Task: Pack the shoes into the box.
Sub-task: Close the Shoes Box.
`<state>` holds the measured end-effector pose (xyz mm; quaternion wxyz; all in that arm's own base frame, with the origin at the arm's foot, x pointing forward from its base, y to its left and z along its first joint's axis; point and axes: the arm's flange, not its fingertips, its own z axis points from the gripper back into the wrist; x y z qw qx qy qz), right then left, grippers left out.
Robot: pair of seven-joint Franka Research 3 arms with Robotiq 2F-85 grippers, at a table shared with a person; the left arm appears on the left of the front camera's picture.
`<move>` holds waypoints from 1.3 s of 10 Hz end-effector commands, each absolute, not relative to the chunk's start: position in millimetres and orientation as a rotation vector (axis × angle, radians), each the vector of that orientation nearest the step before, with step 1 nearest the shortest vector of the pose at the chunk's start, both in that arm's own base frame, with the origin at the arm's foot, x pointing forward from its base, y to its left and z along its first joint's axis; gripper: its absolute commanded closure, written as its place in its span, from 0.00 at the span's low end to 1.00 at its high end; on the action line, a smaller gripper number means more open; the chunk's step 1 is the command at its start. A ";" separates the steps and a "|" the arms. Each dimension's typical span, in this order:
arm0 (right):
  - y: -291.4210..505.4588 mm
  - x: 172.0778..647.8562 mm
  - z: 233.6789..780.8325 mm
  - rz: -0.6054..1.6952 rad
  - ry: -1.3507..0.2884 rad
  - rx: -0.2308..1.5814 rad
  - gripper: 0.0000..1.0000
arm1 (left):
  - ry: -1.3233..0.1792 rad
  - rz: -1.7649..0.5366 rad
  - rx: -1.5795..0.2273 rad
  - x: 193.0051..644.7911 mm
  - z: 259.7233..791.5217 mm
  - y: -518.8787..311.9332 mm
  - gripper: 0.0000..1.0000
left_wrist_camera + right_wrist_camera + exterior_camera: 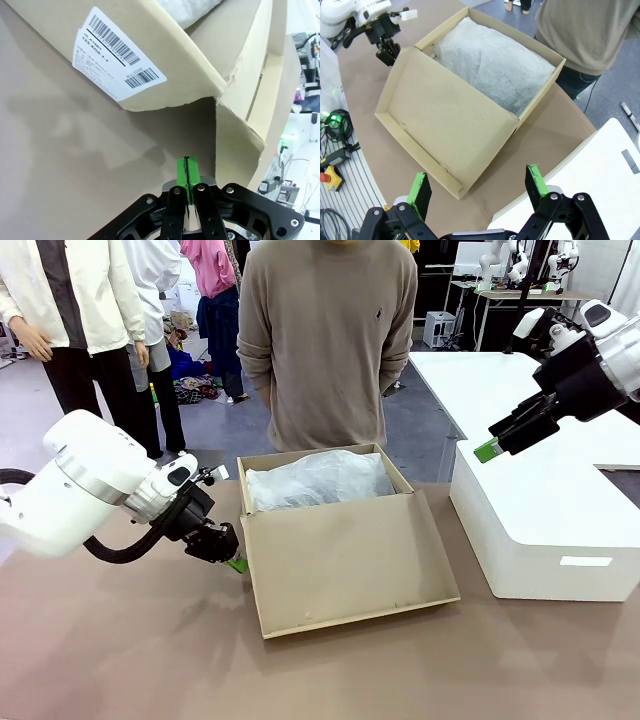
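Note:
The box [340, 565] stands open in the middle of the table, its lid flap folded down toward me, and white tissue paper [318, 478] covers its inside. The shoes are out of view. My left gripper [235, 560] is shut with nothing in it, low over the table at the lid's left corner. In the left wrist view its gripper [186, 172] has the green pads pressed together, just short of the box [165, 75] corner. My right gripper [495, 440] hangs open, high at the right. In the right wrist view that gripper [477, 185] looks down on the box [445, 125].
A large white rounded box [540, 530] sits on the table at the right, under my right gripper. A person [330, 340] stands at the far side, behind the box. A barcode label [117, 52] is stuck on the box's left wall.

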<state>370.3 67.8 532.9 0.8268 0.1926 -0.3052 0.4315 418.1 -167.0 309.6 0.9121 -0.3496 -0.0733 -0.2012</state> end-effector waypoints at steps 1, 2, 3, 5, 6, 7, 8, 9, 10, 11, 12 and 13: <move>67.3 373.9 532.8 0.925 -0.669 0.434 0.00 | -0.200 -0.416 -0.731 412.5 299.5 -169.2 1.00; 67.3 373.9 532.8 0.925 -0.669 0.434 0.00 | -0.208 -0.414 -0.738 412.0 296.4 -170.7 1.00; 67.3 373.9 532.8 0.925 -0.669 0.434 0.00 | -0.210 -0.413 -0.750 411.5 293.8 -171.8 1.00; 67.3 373.9 532.8 0.925 -0.669 0.434 0.00 | -0.202 -0.410 -0.774 410.0 289.7 -173.7 1.00; 67.3 373.9 532.8 0.925 -0.669 0.434 0.00 | -0.201 -0.405 -0.786 409.2 288.1 -174.5 1.00; 67.3 373.9 532.8 0.925 -0.669 0.434 0.00 | -0.205 -0.401 -0.789 408.6 286.7 -175.2 1.00; 67.3 373.9 532.8 0.925 -0.669 0.434 0.00 | -0.220 -0.402 -0.793 408.0 285.6 -176.4 1.00; 67.3 373.9 532.8 0.925 -0.669 0.434 0.00 | -0.237 -0.396 -0.826 408.1 284.5 -178.5 1.00; 67.3 373.9 532.8 0.925 -0.669 0.434 0.00 | -0.240 -0.383 -0.863 408.5 282.8 -179.2 1.00; 67.3 373.9 532.8 0.925 -0.669 0.434 0.00 | -0.244 -0.377 -0.888 409.1 281.2 -179.5 1.00; 67.3 373.9 532.8 0.925 -0.669 0.434 0.00 | -0.246 -0.371 -0.903 409.2 280.3 -179.7 1.00; 67.3 373.9 532.8 0.925 -0.669 0.434 0.00 | -0.233 -0.364 -0.932 409.6 278.6 -179.6 1.00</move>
